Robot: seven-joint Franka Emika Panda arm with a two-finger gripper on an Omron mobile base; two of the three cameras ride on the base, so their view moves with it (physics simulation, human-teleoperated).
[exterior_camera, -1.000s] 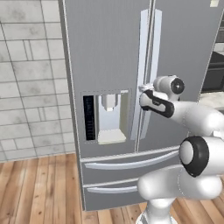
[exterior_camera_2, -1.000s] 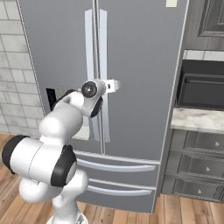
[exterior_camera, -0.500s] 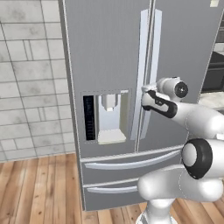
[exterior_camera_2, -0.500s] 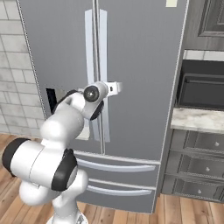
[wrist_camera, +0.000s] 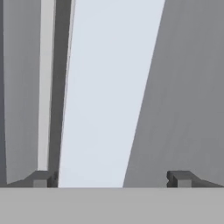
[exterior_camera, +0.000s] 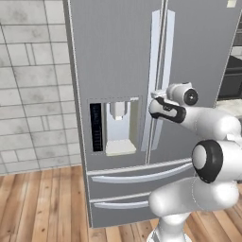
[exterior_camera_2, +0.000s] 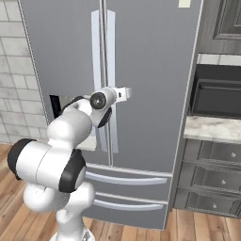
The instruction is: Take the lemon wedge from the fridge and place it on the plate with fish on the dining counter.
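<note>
Room: rendered kitchen, grey stone-tile wall (exterior_camera: 28, 80) at 9 o'clock of the fridge, wood plank floor (exterior_camera: 42, 203) below, dark cabinets with a marble-topped counter (exterior_camera_2: 212, 128) off at 3 o'clock.
Fingers: two small dark fingertips (wrist_camera: 41, 178) spread wide apart, nothing between them but a pale handle.
Gripper: white two-finger gripper (exterior_camera_2: 123, 93) right up at the fridge front, mid-height.
Handle: pale vertical bar handle (wrist_camera: 105, 96) of the right door, sitting between the tips.
Fridge: tall grey French-door fridge (exterior_camera: 118, 52), both doors closed, water dispenser (exterior_camera: 117, 127) in the left door, two grey drawers at 6 o'clock.
Lemon wedge: can't see it, doors are closed.
</note>
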